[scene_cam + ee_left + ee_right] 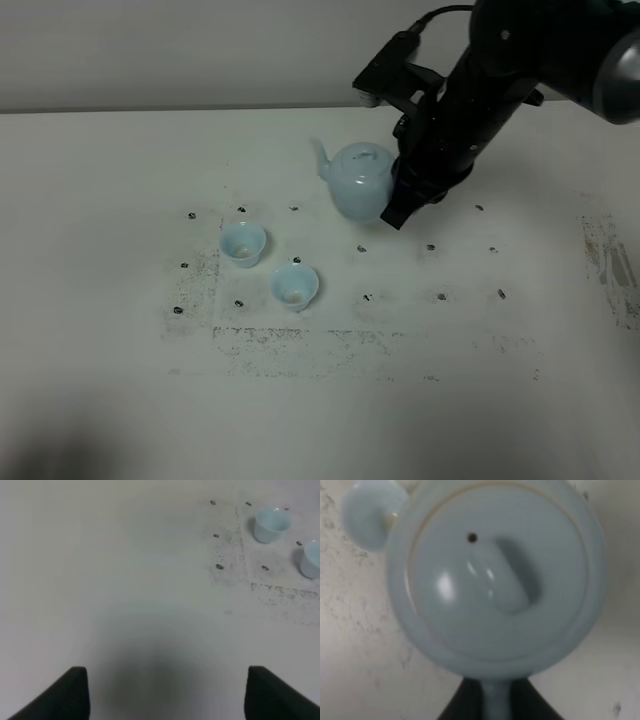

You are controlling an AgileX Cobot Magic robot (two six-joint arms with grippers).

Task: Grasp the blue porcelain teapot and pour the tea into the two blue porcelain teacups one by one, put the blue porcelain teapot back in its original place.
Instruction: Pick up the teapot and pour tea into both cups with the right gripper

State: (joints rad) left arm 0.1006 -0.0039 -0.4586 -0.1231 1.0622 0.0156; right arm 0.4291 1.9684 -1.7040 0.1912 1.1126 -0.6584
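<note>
Teapot (358,182) is toward the back of the white table (100,350), spout pointing left. We see the right gripper (398,200) clamped on its handle. Farther teacup (243,243) and nearer teacup (295,285) stand front-left among dark specks (362,248). Left gripper (167,695) gapes wide.

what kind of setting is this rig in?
Likely a lab test bench, not a kitchen: bare white table with scuffed patches, small black marker dots around the work area, and only a teapot and two cups laid out.
</note>
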